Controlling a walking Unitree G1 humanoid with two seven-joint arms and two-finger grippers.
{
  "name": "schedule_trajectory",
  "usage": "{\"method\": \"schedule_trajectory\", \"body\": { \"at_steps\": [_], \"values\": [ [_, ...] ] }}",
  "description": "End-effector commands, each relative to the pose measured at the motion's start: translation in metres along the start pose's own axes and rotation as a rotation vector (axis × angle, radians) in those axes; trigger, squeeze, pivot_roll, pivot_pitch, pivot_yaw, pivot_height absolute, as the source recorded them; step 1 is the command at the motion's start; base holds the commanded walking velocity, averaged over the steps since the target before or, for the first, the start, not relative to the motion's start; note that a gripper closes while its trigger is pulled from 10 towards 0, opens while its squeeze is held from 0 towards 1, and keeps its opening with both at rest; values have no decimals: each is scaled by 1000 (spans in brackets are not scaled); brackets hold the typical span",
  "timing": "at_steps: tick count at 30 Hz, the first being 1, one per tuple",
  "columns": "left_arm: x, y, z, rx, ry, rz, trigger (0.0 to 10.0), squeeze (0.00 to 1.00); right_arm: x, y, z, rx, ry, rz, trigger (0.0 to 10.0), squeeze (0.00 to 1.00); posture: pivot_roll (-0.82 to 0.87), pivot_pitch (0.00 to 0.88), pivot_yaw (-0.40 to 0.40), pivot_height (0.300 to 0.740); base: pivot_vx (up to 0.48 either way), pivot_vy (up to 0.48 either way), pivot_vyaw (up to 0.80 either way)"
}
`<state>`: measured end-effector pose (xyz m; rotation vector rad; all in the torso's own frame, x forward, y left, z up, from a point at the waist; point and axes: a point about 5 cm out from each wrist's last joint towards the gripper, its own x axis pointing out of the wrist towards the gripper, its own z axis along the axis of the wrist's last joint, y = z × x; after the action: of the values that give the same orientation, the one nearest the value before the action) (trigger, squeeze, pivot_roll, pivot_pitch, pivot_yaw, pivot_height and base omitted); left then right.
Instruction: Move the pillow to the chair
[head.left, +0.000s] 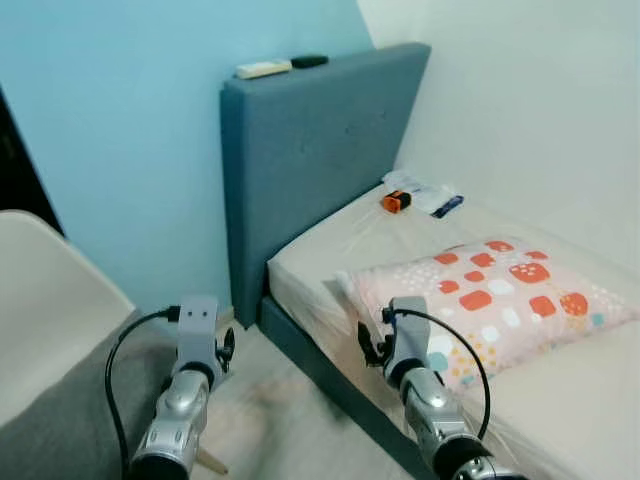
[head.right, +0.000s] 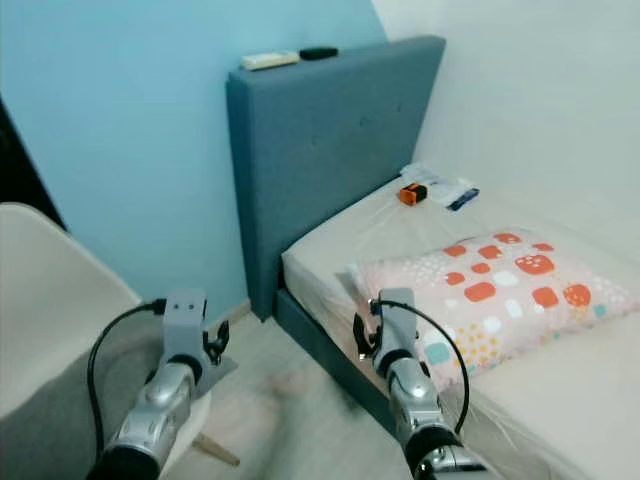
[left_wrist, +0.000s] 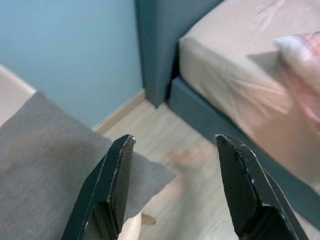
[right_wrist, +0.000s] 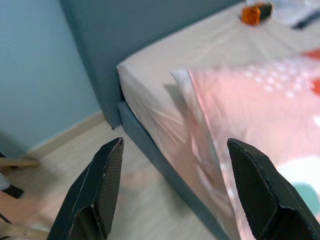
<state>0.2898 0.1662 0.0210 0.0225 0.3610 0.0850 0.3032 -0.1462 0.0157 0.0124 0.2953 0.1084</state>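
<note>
Two pincers raised, pillow not yet taken

Item 1, far left: chair, pale shell with a grey cushion on the seat. It is the drop-off point and lies just beside my left arm.

Item 2: my left pincer, fingers spread wide, holding nothing, hovering over the cushion's corner and the wooden floor.

Item 3: blue-grey headboard against the wall, with two small objects on its top edge, too small to identify.

Item 4: my right pincer, fingers also spread wide and empty, near the bed frame edge, pointing at the pillow's near corner.

Item 5: pillow, pink with orange and white patches, lying flat on the bed close to the mattress edge.

Item 6, at the back, a little right of centre: small orange object and a plastic packet near the headboard, well apart from the pillow.

Risks, as I judge them: a one-corner pinch may let the soft pillow sag, slip or drag the sheet; a low reach could knock my fingers on the bed frame.

Room: open floor between bed and chair gives a short swing leftward, though the chair back and headboard bound it.
</note>
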Motion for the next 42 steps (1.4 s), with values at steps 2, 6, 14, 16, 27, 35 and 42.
{"method": "schedule_trajectory", "body": {
  "at_steps": [2, 6, 14, 16, 27, 35, 42],
  "values": [
    [1, -5, 1, 5, 1, -17, 10000, 0, -1, -6, -1, -10, 5, -18, 10000, 0, 72, 0, -62, 740, 0, 0, -800],
    [0, -6, 0, 6, 1, -21, 10000, 0, -1, -7, -1, -10, 6, -21, 10000, 0, 70, 0, -62, 740, 0, 0, -800],
    [-1, -8, -2, 4, 5, -36, 10000, 0, -2, -7, -3, -9, 11, -22, 10000, 0, 70, 0, -64, 740, 0, 0, -800],
    [-1, -9, -3, 4, 8, -40, 10000, 0, -2, -7, -3, -9, 11, -22, 10000, 0, 68, 0, -62, 740, 0, 0, -800],
    [-1, -11, -4, 2, 12, -48, 10000, 0, -2, -8, -3, -12, 10, -23, 10000, 0, 66, 0, -64, 740, 0, 0, -800],
    [-1, -11, -5, 2, 13, -50, 10000, 0, -2, -7, -3, -13, 11, -18, 10000, 0, 69, 0, -68, 740, 0, 0, -800],
    [-2, -10, -6, 4, 12, -49, 10000, 0, -2, -7, -3, -9, 12, -19, 10000, 0, 71, 0, -67, 740, 0, 0, -800]
  ]
}}
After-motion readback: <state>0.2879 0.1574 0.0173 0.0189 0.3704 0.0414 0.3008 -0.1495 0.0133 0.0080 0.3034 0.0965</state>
